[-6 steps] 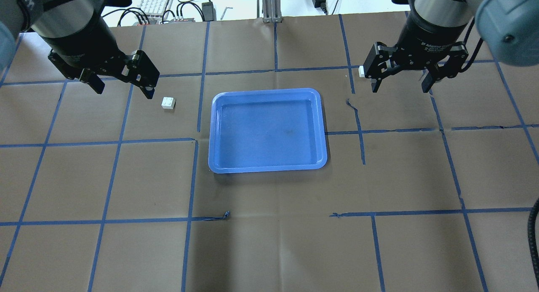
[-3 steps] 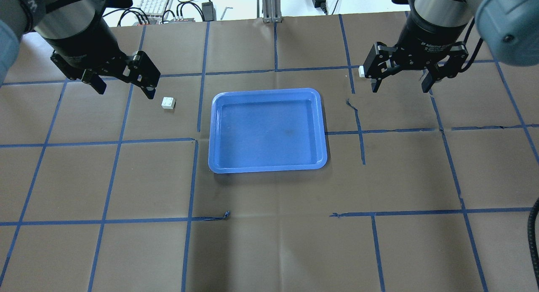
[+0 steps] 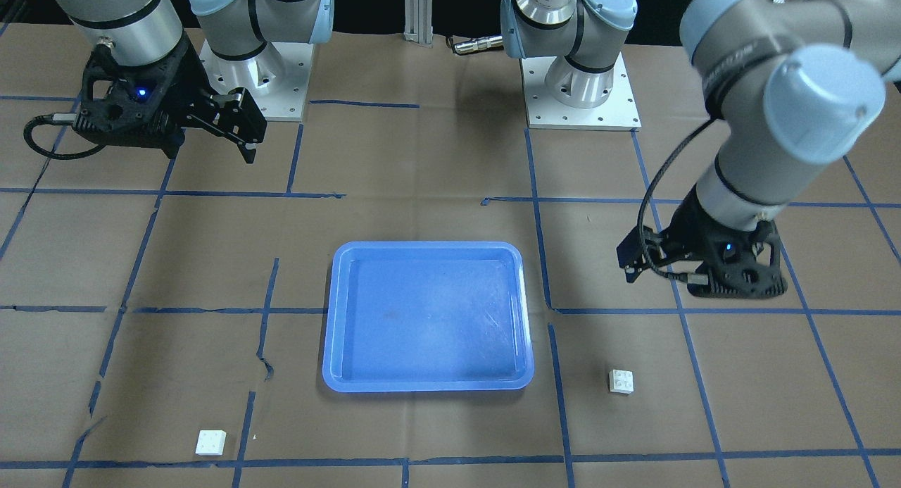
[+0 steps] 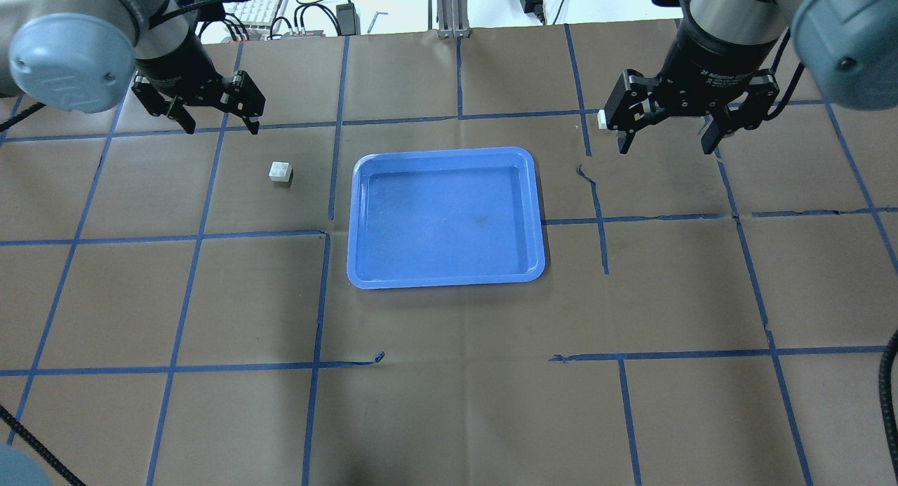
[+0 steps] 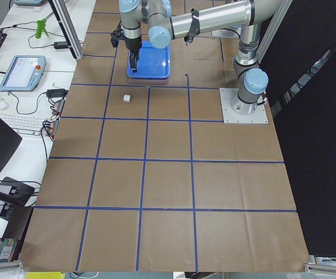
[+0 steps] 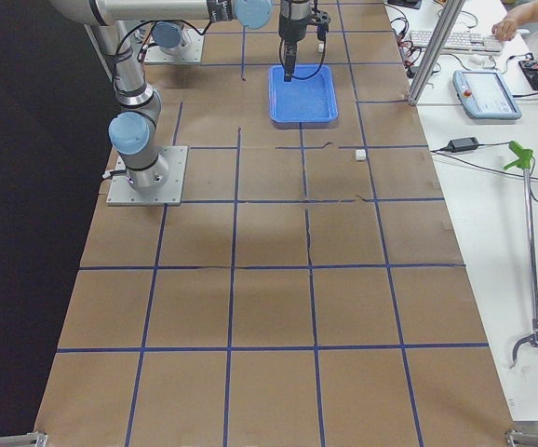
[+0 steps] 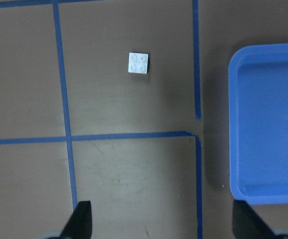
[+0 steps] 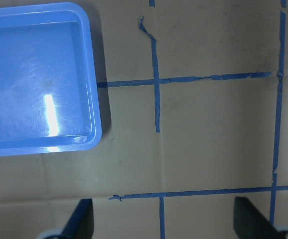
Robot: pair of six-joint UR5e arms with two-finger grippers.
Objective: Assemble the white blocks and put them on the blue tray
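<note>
Overhead exterior shows two small white studded plastic bricks (image 4: 280,172) unjoined on the brown paper (image 4: 449,416). One lies just ahead of the left gripper's (image 4: 221,125) spread jaws, the other brick (image 4: 602,119) well beyond the right gripper's (image 4: 666,148) spread jaws. The large shallow blue plastic tray (image 4: 446,219) sits empty, so I'd say everything remains.

At ten o'clock of the overhead view, the left gripper (image 4: 222,126), fingers spread wide apart and pointed straight down, gripping nothing; above it the left arm (image 4: 70,58), entering from the ten o'clock corner, its grey-blue joint cap turned toward the camera; at two o'clock, the right gripper (image 4: 666,148), likewise spread wide and empty, fingers downward; behind it the right arm (image 4: 835,44), entering from the one o'clock corner; both grippers raised, well apart, at nine and three o'clock of each other.
</note>
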